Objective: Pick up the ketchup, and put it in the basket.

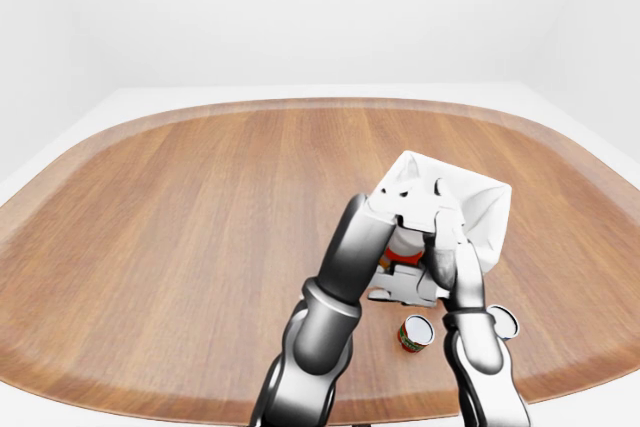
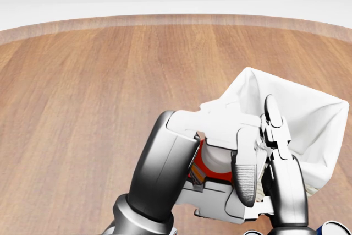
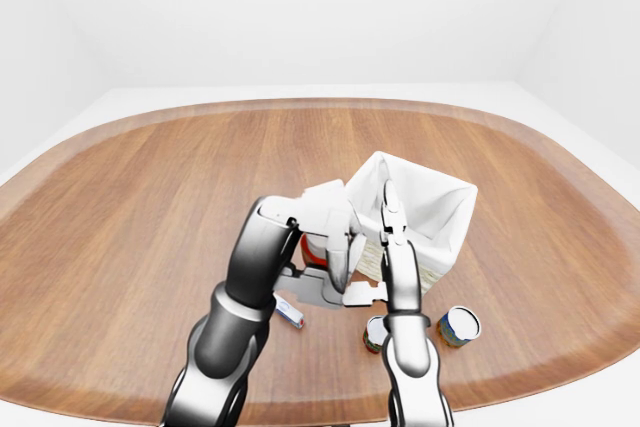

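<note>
No text, brand or number can be read. The ketchup (image 2: pixel 212 160) label is mostly hidden by the left hand (image 2: pixel 220 152). The small box (image 3: pixel 290 313) and the cans (image 3: pixel 460 325) near the bench's (image 1: pixel 180 237) bottom edge show markings too small to make out.

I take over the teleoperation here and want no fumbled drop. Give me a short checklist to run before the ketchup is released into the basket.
1. Left hand closed round the ketchup: ok, fingers wrap it.
2. Ketchup over the basket opening: not ok, in the head view it sits at the basket's left rim, not inside.
3. Right hand out of the drop path: not ok, it stands open at the basket's near wall, close beside the left hand.
4. Basket upright: ok.
5. Basket free of other items: cannot tell, the hands hide part of it.
6. Cans out of the way: ok, at the view's bottom, apart.
</note>
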Controlling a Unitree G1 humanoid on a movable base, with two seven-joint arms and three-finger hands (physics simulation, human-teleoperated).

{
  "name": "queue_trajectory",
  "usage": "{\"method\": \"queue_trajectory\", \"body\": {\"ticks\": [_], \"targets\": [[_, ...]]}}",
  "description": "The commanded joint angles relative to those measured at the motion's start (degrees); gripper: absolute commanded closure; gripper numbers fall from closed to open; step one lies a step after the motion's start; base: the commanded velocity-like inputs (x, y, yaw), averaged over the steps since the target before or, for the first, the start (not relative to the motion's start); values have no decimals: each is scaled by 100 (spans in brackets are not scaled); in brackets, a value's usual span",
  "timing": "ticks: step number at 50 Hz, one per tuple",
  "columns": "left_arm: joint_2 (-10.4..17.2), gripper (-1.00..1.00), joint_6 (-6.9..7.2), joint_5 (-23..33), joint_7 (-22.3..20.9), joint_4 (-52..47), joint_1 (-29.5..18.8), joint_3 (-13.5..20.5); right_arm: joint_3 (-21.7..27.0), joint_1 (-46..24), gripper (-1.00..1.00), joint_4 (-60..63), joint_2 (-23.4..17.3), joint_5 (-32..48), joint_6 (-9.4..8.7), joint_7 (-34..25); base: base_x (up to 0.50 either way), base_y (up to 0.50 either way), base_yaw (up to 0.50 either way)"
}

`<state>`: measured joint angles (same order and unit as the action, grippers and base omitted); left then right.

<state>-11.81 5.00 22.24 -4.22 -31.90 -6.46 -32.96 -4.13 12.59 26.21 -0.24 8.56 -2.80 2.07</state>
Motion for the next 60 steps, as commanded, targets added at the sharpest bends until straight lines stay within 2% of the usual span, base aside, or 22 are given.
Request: {"method": "queue_trajectory", "body": {"ticks": [1, 20, 29, 36, 40, 45, 60], "targets": [[-89, 91, 0, 128, 292, -135, 10, -334, 25, 14, -100, 17, 8, -13, -5, 44, 0, 0, 0], [-154, 91, 0, 7, 425, 112, 40, -468, 73, 11, -100, 93, 7, -41, -54, 14, 0, 0, 0], [-266, 91, 0, -117, 422, 378, -81, -333, 104, 16, -100, 131, 14, -52, -72, 3, 0, 0, 0], [-306, 91, 0, -165, 464, 512, -60, -379, 141, 10, -100, 107, 13, -65, -48, -1, 0, 0, 0], [-321, 91, 0, -178, 501, 555, -40, -449, 168, 33, -100, 224, 14, -79, -116, -22, 0, 0, 0], [-336, 91, 0, -227, 550, 651, -22, -492, 188, 28, -100, 208, 16, -88, -99, -37, 0, 0, 0], [-427, 92, 0, -224, 548, 863, -106, -420, 220, 20, -100, 203, 24, -108, -111, -57, 0, 0, 0]]}}
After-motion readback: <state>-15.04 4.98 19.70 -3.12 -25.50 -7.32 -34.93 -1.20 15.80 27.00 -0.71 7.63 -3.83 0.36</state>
